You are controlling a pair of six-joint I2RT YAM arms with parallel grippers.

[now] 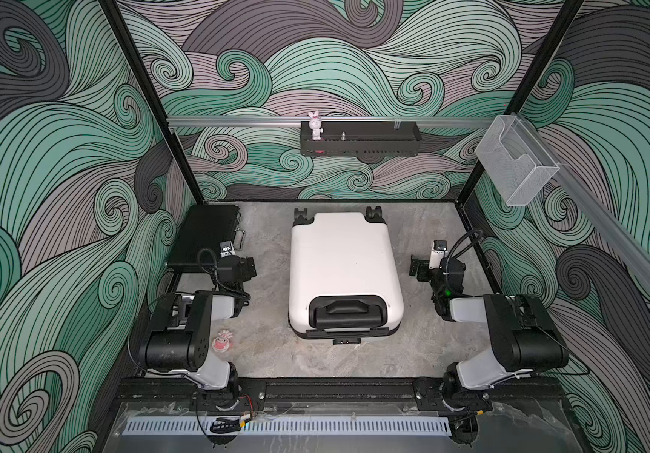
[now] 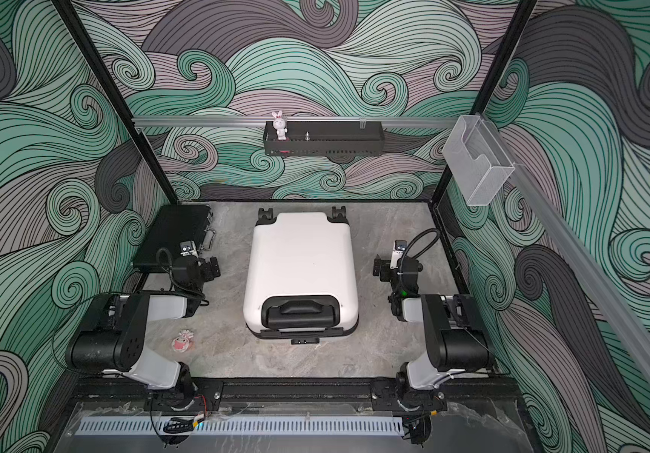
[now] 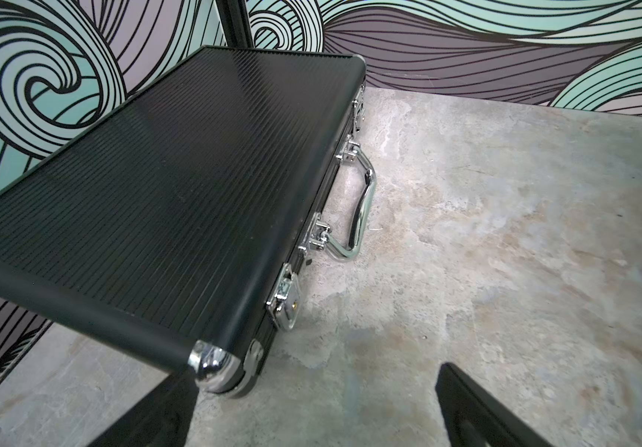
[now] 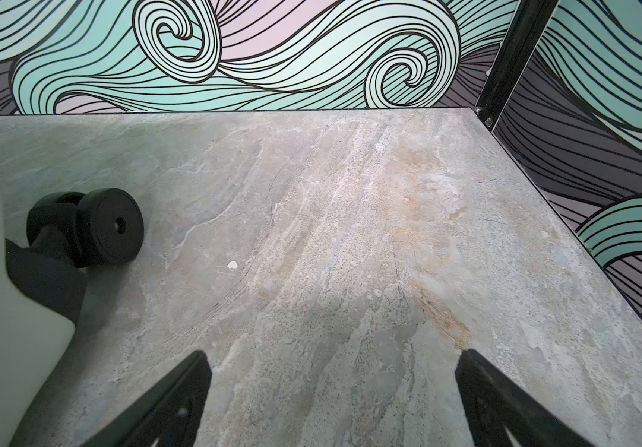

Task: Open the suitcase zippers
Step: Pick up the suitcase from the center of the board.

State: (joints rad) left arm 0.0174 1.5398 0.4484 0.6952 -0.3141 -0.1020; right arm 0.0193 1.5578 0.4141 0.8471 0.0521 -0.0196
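No step is done yet: the suitcase point(image 1: 344, 266) lies flat and shut, its zippers out of my sight and all left to open, while my left gripper point(image 1: 252, 267) and right gripper point(image 1: 417, 268) hover beside it, fingers spread wide, empty.

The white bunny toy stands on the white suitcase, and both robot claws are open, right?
No: the small white bunny figurine stands in the black metal wall shelf, not on the white hard-shell suitcase, as both top views show. The left gripper and right gripper are open.
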